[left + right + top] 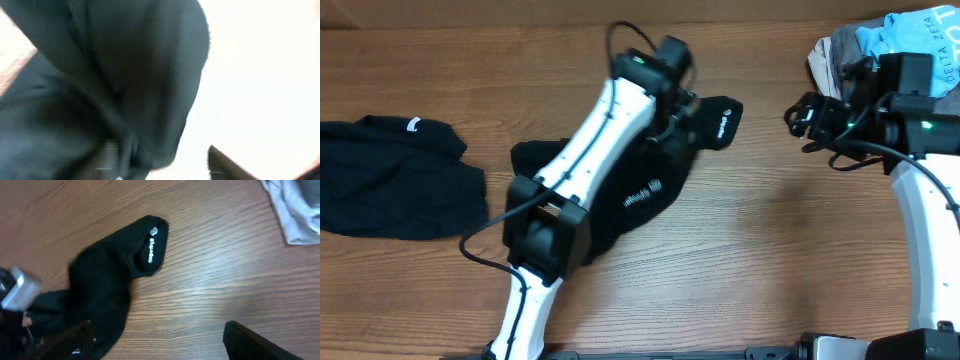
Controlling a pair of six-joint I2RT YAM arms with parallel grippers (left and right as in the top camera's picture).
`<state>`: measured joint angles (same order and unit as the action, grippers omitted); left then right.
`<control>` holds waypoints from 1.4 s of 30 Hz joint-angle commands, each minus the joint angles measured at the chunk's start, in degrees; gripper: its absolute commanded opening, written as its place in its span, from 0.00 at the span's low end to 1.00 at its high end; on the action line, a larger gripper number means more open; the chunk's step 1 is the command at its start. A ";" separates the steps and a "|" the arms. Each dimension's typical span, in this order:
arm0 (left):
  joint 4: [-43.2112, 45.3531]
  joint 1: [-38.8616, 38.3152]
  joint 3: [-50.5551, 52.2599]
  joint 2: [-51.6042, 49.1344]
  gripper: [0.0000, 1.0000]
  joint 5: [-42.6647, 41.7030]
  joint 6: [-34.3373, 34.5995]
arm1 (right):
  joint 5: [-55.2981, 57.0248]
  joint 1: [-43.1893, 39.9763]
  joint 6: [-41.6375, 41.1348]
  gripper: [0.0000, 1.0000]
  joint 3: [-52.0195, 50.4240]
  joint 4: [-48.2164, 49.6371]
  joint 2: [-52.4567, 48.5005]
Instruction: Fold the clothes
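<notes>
Left claw (680, 112): it sits low over the upper part of the black shirt (630, 195), in the middle of the table (770, 250). In the left wrist view, blurred black cloth (125, 75) fills most of the frame and bunches toward the lower edge. One dark finger (227, 165) shows at the lower right, apart from the cloth, and the other is hidden. Whether the claw grips the cloth cannot be told.

Right claw (802, 118): it hovers at the right side of the table with its jaws spread wide and nothing between them. In the right wrist view (157, 342) bare wood and an edge of the black shirt show between the two fingers.

Black shirt: it lies crumpled on the table under the left arm. One sleeve points toward the right claw, and a small white logo (149, 246) shows on it. The sleeve rests on the wood, well apart from the right claw.

Second black shirt (390, 185): it lies rumpled at the far left edge of the table, apart from both arms.

Pile of clothes (910, 40): pale blue and grey items lie at the top right corner, just behind the right claw. A pale garment (292, 215) also shows in the corner of the right wrist view.
</notes>
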<state>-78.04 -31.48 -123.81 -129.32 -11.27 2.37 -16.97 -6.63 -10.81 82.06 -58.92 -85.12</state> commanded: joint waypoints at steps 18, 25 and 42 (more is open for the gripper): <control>-18.71 14.10 -4.61 2.73 0.98 11.54 1.92 | -1.29 -3.61 2.29 0.93 1.03 -3.61 0.66; -14.14 15.04 2.23 2.73 0.84 9.88 -7.06 | -1.31 -3.61 3.39 0.93 0.87 -3.34 0.66; 4.52 15.43 19.04 2.69 0.56 1.62 -22.14 | -1.31 -3.61 3.52 0.93 0.83 -3.23 0.66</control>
<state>-74.26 -16.08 -105.16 -128.25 -6.90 -15.75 -17.80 -10.13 -7.68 82.06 -62.57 -85.12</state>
